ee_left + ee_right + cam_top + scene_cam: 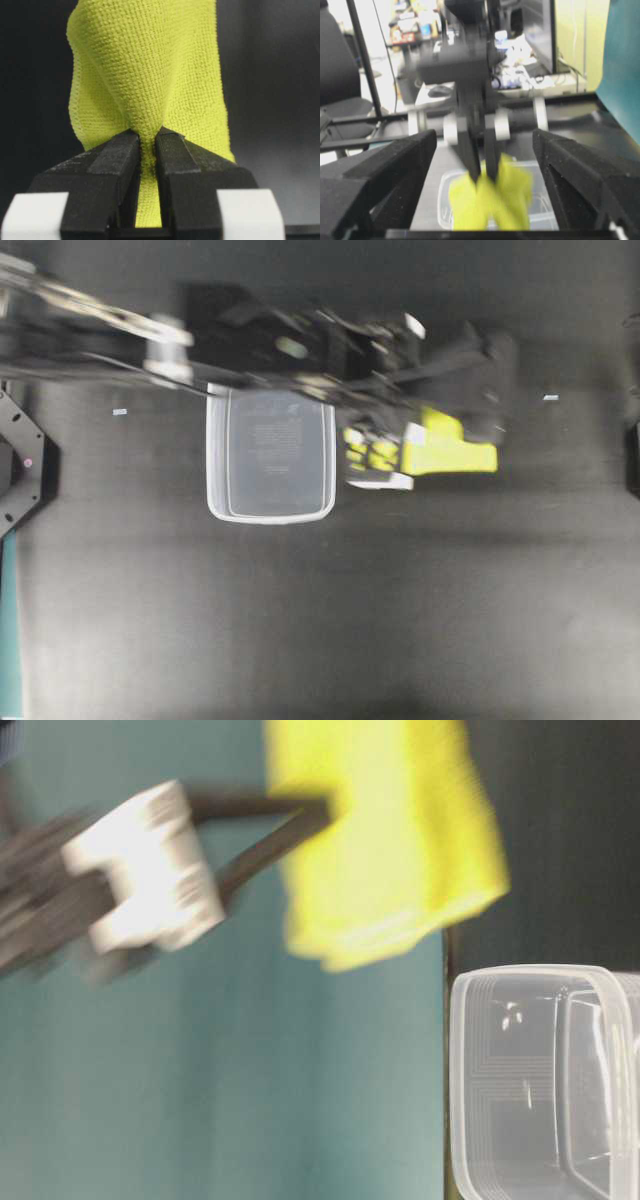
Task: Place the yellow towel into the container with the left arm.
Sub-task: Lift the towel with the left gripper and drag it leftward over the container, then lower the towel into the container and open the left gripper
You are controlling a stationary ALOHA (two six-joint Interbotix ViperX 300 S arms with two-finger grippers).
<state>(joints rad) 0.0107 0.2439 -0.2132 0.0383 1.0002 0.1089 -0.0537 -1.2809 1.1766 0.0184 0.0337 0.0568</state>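
The black table (400,620) carried the container (270,455), a clear tub standing upright near its middle. The left arm (90,315) reached across from the left above the tub's far rim. The yellow towel (150,75) hung off the table, just right of the container, pinched in a bunched fold by the left gripper (147,142). The right gripper (482,190) stood wide apart, holding nothing.

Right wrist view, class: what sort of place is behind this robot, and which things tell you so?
Probably a lab or office workroom. Behind the left gripper holding the yellow towel stand a cluttered desk, a dark monitor and an office chair.
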